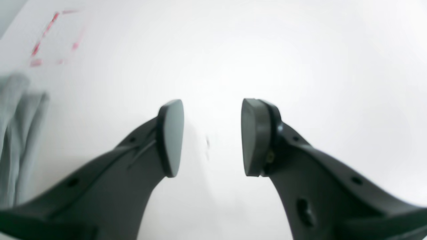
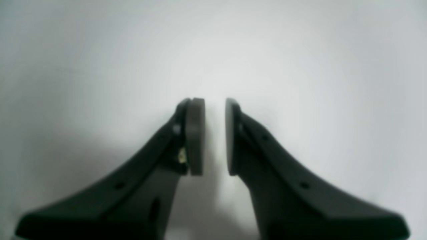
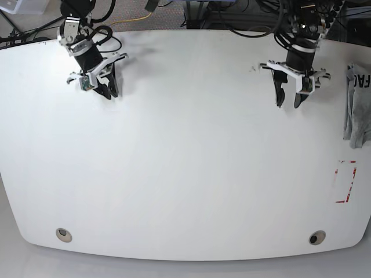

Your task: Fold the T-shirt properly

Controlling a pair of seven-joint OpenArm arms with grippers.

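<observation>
In the base view, the right gripper (image 3: 109,90), a black two-fingered claw on a silver-and-black arm, hangs over the far left part of the broad white round-cornered table (image 3: 174,156). From this angle its dark fingers overlap, so the gap between them is hard to read. The right wrist view settles it: the two flat grey pads (image 2: 195,136) face each other across a narrow slit of bare white surface, nearly closed but not meeting, with nothing between them. That view is soft and shows only blank table beyond the right gripper (image 2: 215,136).

Near the front edge sit two small round metal fittings, one at the left (image 3: 64,234) and one at the right (image 3: 316,237).

Further right, the left gripper (image 3: 289,100) points down at the table with its fingers spread and empty. In its own wrist view the left gripper (image 1: 212,137) has a wide span of bare table between the pads (image 1: 171,136).

At the far right edge lies the light heather-grey T-shirt (image 3: 357,104), bunched into a narrow strip and cut off by the frame; only a fragment of its black lettering shows. In the left wrist view the T-shirt (image 1: 16,133) is a blurred grey fold at the left border. Just nearer the front, a broken red rectangle outline (image 3: 346,181) marks the table, faint and smeared in the wrist view (image 1: 55,36).
</observation>
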